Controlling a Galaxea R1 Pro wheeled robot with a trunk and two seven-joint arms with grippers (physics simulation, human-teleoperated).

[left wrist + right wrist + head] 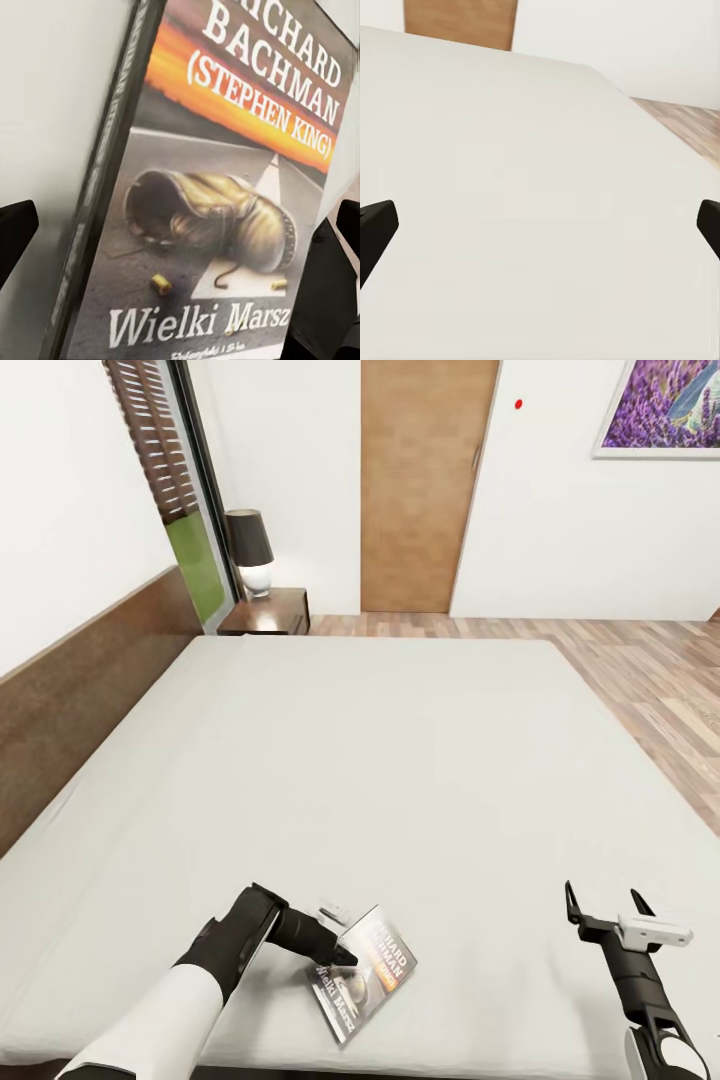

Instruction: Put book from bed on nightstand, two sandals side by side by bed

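Observation:
The book (368,970) lies on the pale mattress of the bed (400,760) near its front edge, dark cover up with an orange band and white lettering. My left gripper (345,938) is right at the book's left edge, open. In the left wrist view the book (217,210) sits between the spread fingertips (15,232). My right gripper (605,905) hovers open over bare mattress (525,187) at the front right. A dark nightstand (268,612) stands at the bed's far left corner. The sandals are out of view.
A lamp (250,550) with a dark shade occupies the nightstand top. The wooden headboard (80,690) runs along the left wall. A brown door (425,485) and a tall window (170,460) are behind. Wood floor (650,680) lies right of the bed.

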